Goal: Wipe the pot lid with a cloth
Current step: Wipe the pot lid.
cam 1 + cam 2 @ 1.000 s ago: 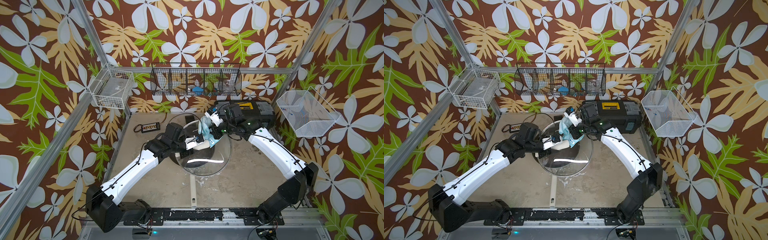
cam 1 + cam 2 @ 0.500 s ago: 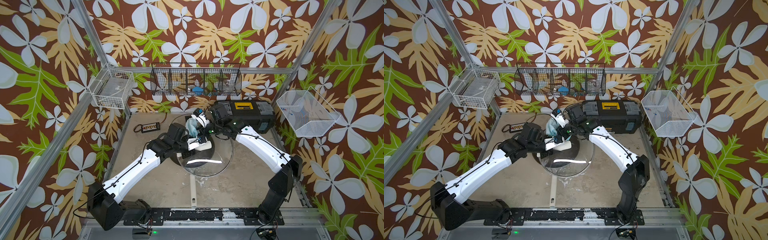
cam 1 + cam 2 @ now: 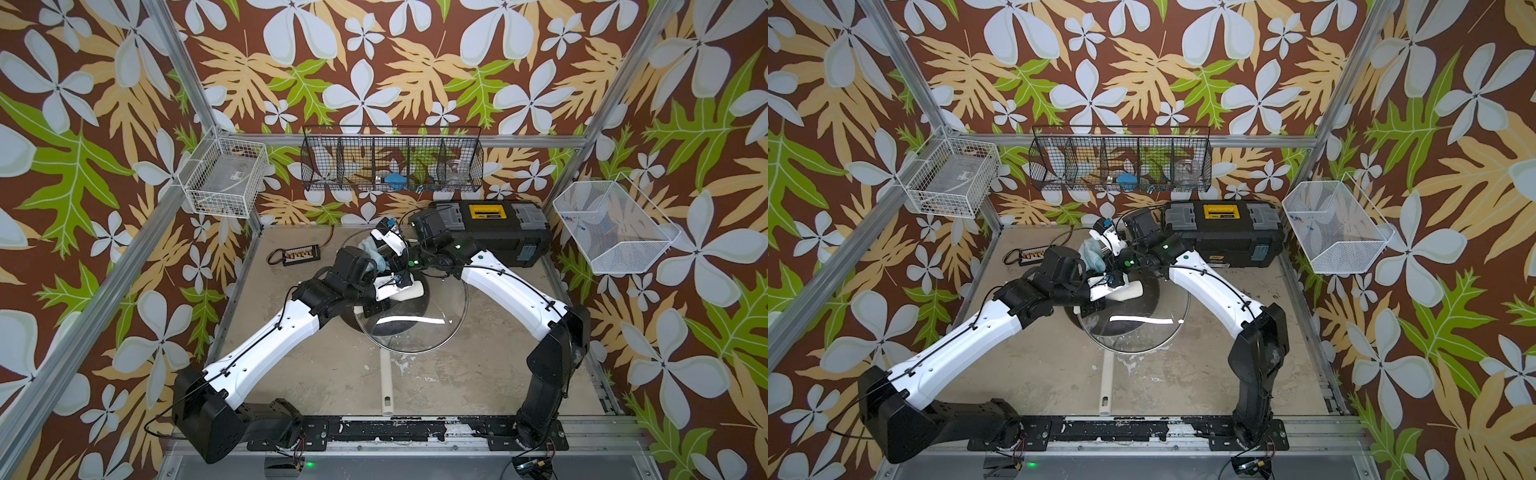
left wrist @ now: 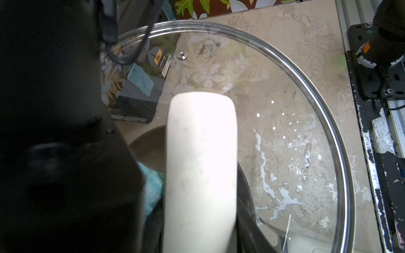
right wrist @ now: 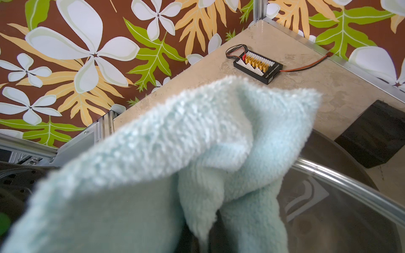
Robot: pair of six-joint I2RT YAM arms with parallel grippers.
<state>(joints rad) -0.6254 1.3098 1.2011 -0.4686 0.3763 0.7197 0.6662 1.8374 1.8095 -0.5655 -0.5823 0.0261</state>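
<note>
— Where's your large round clear glass lid (image 3: pixel 415 328)?
— Over the middle of the worktop (image 3: pixel 332 374), tilted. Your left gripper (image 3: pixel 399 293) is clamped on its cream bar handle (image 4: pixel 201 164).
— And the small light blue fluffy cloth (image 5: pixel 197 153)?
— Pinched in your right gripper (image 3: pixel 380 253), at the lid's back rim.

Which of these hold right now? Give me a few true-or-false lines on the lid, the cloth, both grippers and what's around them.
1. The left gripper is shut on the pot lid's cream handle. True.
2. The cloth lies loose on the table. False: the right gripper grips it at the lid's far edge.
3. A dark pan sits beneath the lid. True.
4. The black toolbox stands at the near edge, by the arm bases. False: it is at the back of the table, behind the right arm.
</note>
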